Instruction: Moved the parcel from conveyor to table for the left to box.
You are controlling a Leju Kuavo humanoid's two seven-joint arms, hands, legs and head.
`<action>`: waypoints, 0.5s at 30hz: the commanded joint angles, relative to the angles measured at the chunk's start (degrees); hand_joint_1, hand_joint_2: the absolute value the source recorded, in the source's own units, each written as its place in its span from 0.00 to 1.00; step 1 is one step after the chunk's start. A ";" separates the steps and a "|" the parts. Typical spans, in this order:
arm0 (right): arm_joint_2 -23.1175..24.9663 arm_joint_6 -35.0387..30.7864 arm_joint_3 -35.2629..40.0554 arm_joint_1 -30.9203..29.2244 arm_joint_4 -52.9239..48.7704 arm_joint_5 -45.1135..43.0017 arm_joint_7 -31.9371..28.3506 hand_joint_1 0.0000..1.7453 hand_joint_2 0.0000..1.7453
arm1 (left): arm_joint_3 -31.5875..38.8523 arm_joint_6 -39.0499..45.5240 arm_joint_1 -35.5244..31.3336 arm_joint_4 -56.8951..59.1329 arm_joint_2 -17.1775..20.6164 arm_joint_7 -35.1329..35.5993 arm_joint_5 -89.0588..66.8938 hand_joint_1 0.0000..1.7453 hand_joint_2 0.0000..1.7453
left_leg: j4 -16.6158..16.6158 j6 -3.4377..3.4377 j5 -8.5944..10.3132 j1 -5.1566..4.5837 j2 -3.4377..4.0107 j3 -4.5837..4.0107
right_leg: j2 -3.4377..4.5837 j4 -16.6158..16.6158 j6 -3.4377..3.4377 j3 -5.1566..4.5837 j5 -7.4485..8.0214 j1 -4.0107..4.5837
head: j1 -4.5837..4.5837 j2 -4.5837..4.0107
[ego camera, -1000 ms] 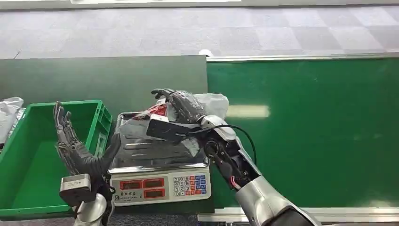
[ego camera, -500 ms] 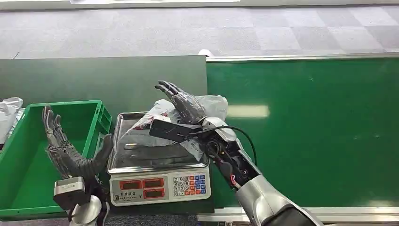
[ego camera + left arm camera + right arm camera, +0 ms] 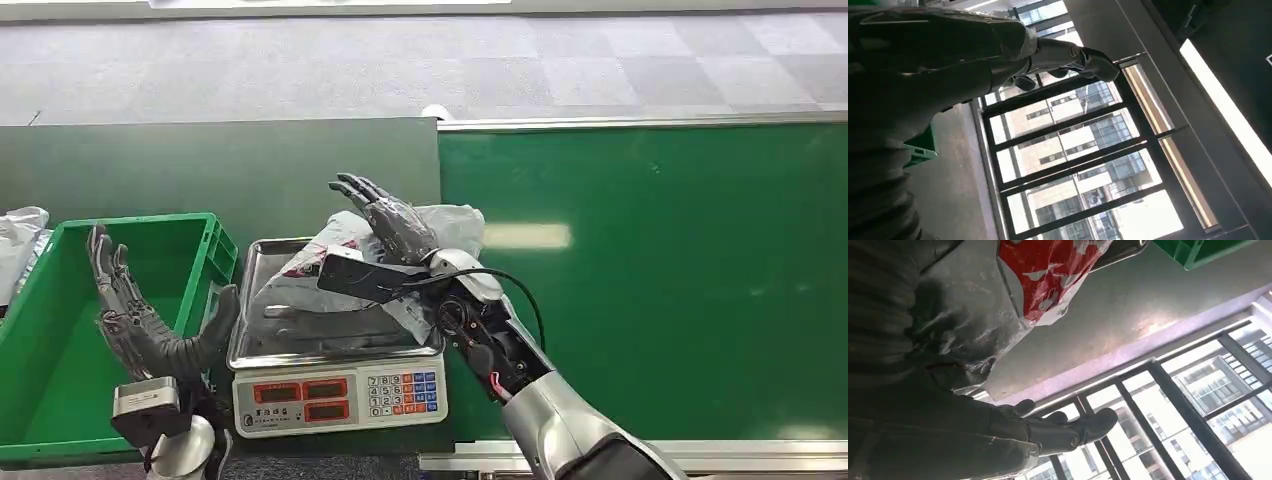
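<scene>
The belt [image 3: 650, 280] lies right of the scale [image 3: 335, 345], with the bin [image 3: 60, 330] on the left. The parcel [image 3: 330, 255] rests on the scale pan, leaning toward the belt. The right hand [image 3: 390, 222] hovers spread above it, holding nothing; a brush can tip the parcel off. The left hand [image 3: 135, 315] stands spread over the bin; a late grasp risks a slide.

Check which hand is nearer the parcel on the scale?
Right. The right hand is open right at the parcel, over its far side. The left hand is open beside the scale, over the green bin.
</scene>
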 commanded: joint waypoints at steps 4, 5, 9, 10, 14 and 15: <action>-0.96 -0.06 1.25 -2.65 3.28 -0.11 -0.05 0.00 1.00 | 0.90 0.11 -0.31 1.18 0.44 0.03 0.40 0.00 1.00 | -0.03 0.02 0.01 0.00 -0.02 0.05 | -0.02 -0.05 -0.01 0.07 0.00 0.01 | 0.00 0.00; -0.96 -0.06 1.25 -2.65 3.28 -0.11 -0.05 0.00 1.00 | 0.90 0.11 -0.31 1.18 0.44 0.03 0.40 0.00 1.00 | -0.03 0.02 0.01 -0.01 -0.02 0.03 | -0.02 -0.02 0.00 0.04 0.00 -0.01 | 0.00 0.00; -0.96 -0.06 1.25 -2.65 3.28 -0.11 -0.05 0.00 1.00 | 0.90 0.11 -0.31 1.18 0.44 0.03 0.40 0.00 1.00 | -0.01 0.01 0.01 -0.01 -0.01 0.01 | -0.01 -0.01 0.00 0.01 0.00 -0.01 | 0.00 0.00; -0.96 -0.06 1.25 -2.65 3.28 -0.11 -0.05 0.00 1.00 | 0.90 0.11 -0.31 1.18 0.44 0.03 0.40 0.00 1.00 | -0.03 0.03 0.01 -0.01 -0.02 0.05 | -0.01 -0.03 -0.01 0.05 0.00 0.00 | 0.00 0.00; -0.96 -0.06 1.25 -2.65 3.28 -0.11 -0.05 0.00 1.00 | 0.90 0.11 -0.31 1.18 0.44 0.03 0.40 0.00 1.00 | -0.02 0.02 0.01 0.00 -0.02 0.01 | -0.01 -0.02 0.00 0.02 0.01 0.00 | 0.00 0.00; -0.96 -0.06 1.25 -2.65 3.28 -0.11 -0.05 0.00 1.00 | 0.90 0.11 -0.31 1.18 0.44 0.03 0.40 0.00 1.00 | -0.01 0.02 0.01 -0.01 -0.02 0.01 | -0.01 -0.01 0.00 0.01 0.00 -0.01 | 0.00 0.00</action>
